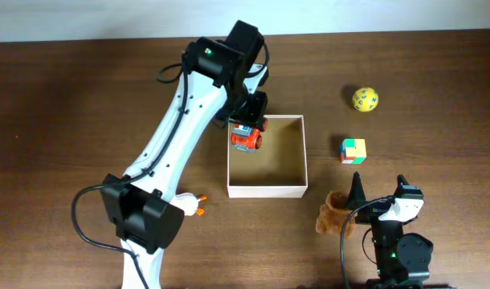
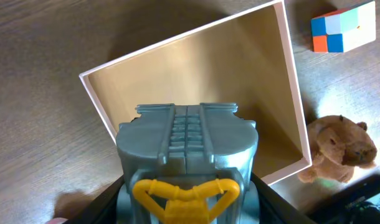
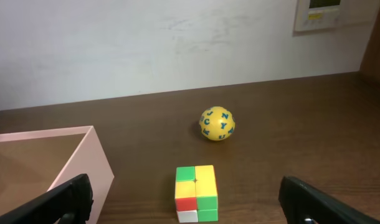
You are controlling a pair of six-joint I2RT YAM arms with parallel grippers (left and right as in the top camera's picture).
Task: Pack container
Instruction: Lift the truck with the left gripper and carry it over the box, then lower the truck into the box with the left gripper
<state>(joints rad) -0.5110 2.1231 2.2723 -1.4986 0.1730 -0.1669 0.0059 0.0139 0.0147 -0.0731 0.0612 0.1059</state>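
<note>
The container point(image 1: 267, 190) is a shallow white box with a tan inside at the table's middle. My left gripper point(image 1: 250, 127) is shut on a red and grey toy truck point(image 1: 247, 140) and holds it over the box's far left corner. In the left wrist view the truck point(image 2: 187, 143) shows grey with a yellow part, between the jaws point(image 2: 187, 208), above the box point(image 2: 293, 93). My right gripper point(image 1: 379, 193) is open and empty near the front right. In its own view the jaws point(image 3: 187, 208) frame a colour cube point(image 3: 196, 193), with the box wall point(image 3: 84, 168) at left.
The colour cube point(image 1: 353, 150) and a yellow ball point(image 1: 365, 99) lie right of the box. A brown plush animal point(image 1: 333, 213) lies by the right gripper. A white duck toy point(image 1: 193, 205) lies by the left arm's base.
</note>
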